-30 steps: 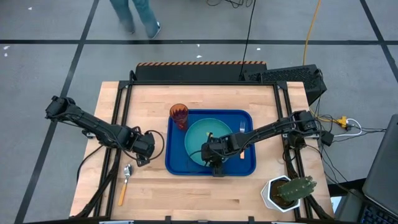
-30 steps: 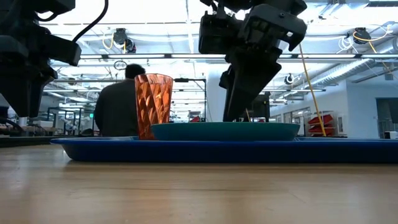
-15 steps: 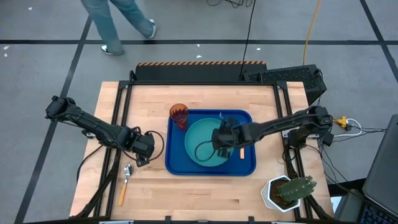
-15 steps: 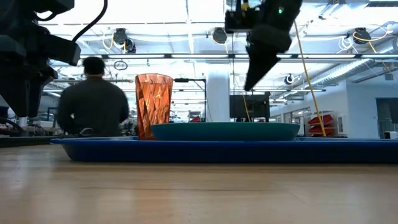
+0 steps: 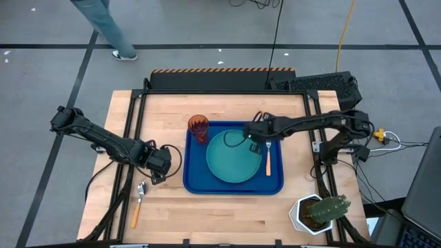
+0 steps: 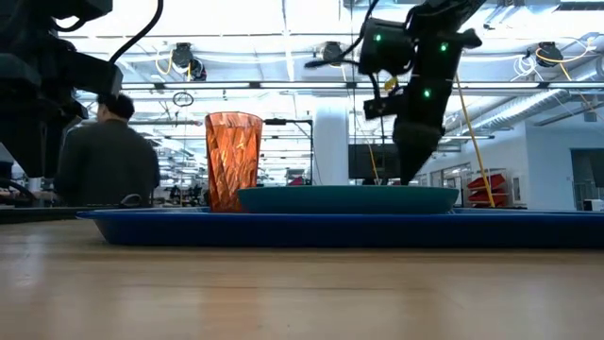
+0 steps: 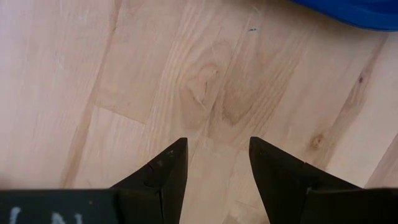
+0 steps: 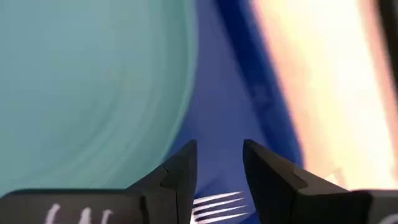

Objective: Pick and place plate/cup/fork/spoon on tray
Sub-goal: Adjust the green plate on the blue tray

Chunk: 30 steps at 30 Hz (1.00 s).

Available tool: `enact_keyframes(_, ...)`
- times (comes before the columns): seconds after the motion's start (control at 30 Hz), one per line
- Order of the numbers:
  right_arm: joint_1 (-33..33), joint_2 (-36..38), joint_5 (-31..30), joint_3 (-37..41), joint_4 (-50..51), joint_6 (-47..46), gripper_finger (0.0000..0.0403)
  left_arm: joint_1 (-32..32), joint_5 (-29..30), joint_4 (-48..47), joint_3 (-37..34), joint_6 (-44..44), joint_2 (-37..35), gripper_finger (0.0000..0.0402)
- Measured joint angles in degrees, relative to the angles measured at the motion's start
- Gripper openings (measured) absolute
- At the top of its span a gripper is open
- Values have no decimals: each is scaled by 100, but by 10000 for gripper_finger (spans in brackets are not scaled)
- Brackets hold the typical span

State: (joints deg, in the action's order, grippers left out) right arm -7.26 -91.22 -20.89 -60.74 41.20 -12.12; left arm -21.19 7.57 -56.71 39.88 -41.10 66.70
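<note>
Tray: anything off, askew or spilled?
Nothing stands out. Tray holds plate, upright cup and fork, lying straight. Only the spoon is off it, on the table near the left gripper.

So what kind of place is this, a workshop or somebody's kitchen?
Most likely a robotics lab in a large open industrial hall, not a kitchen. Two dark robot arms work at a wooden table bolted into a black frame, cables trail across the grey floor, and the low view shows bright ceiling lights, exposed ducting and a person walking by.

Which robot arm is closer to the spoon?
The left. The left gripper hovers just up and right of the spoon on the bare wood; the right gripper is far off, over the blue tray.
</note>
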Motion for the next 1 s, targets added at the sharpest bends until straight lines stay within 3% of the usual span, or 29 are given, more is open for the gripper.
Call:
enact_keyframes(0.17, -239, 413, 195, 89, -468, 225, 121, 0, 2, 7, 0, 1, 0, 175)
enact_keyframes(0.47, -666, 417, 630, 799, -1222, 348, 121, 0, 7, 14, 0, -20, 0, 175)
enact_keyframes(0.83, -718, 417, 1076, 1100, -1946, 252, 121, 0, 13, 79, 0, -62, 0, 175)
enact_keyframes(1.0, -689, 417, 1655, 1102, -1995, 72, 121, 0, 13, 90, 0, -66, 0, 175)
